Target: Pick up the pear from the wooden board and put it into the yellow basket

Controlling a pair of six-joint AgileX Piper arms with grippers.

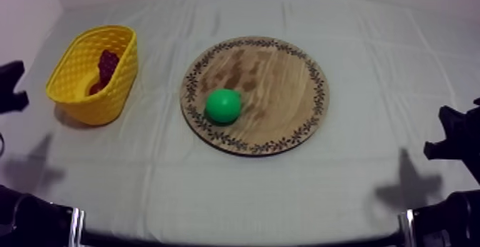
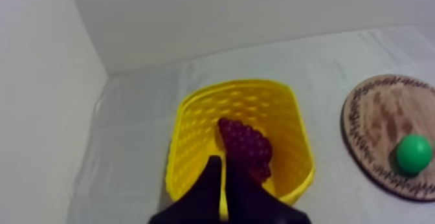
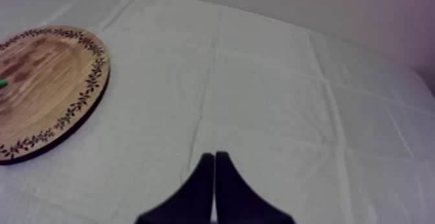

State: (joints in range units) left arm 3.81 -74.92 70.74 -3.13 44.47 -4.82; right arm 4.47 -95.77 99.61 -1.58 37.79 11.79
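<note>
A green pear (image 1: 223, 106) rests on the round wooden board (image 1: 286, 86) with a patterned rim, toward the board's near left part. The yellow basket (image 1: 78, 64) stands at the table's left and holds a dark red bunch of grapes (image 1: 106, 70). My left gripper (image 2: 221, 163) is shut as a narrow wedge, close over the near rim of the basket (image 2: 194, 116), with the grapes (image 2: 245, 144) just beyond it and the pear (image 2: 413, 154) off on the board (image 2: 379, 129). My right gripper (image 3: 214, 156) is shut over bare cloth, apart from the board (image 3: 45, 78).
Both arms are at the table's sides, the left arm (image 1: 11, 86) by the basket, the right arm (image 1: 453, 139) at the right edge. Grey-white cloth (image 1: 343, 185) lies open around the board and in front of it.
</note>
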